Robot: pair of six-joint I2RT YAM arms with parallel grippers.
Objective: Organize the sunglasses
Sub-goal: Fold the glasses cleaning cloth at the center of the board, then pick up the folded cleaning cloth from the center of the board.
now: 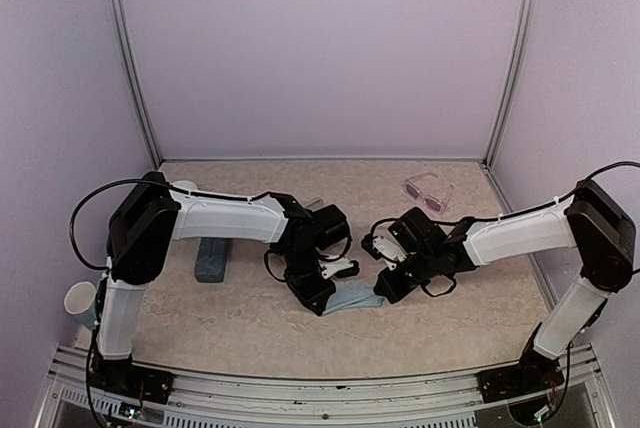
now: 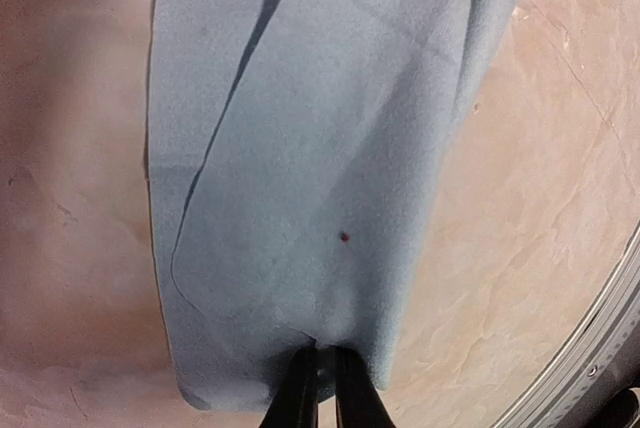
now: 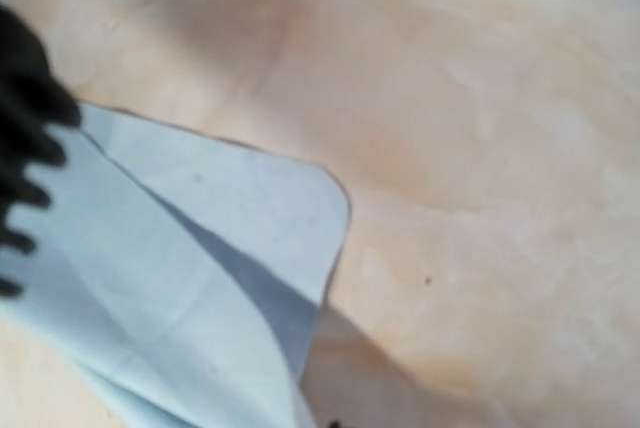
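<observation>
The left gripper (image 2: 320,386) is pressed together on the light-blue cloth (image 2: 300,168). The sunglasses (image 1: 428,191) lie well apart, near the far right corner of the table (image 1: 250,333). They are probably light and brittle, best taken by the frame, not the lenses. Whether the right gripper (image 1: 388,293), at the cloth's other end, pinches it, I cannot tell.

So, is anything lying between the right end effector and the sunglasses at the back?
Nothing visible lies on the table between the right end effector and the sunglasses. But the light-blue cloth, pinched by the left end effector, reaches the right one; whether that one grips it is unclear.
</observation>
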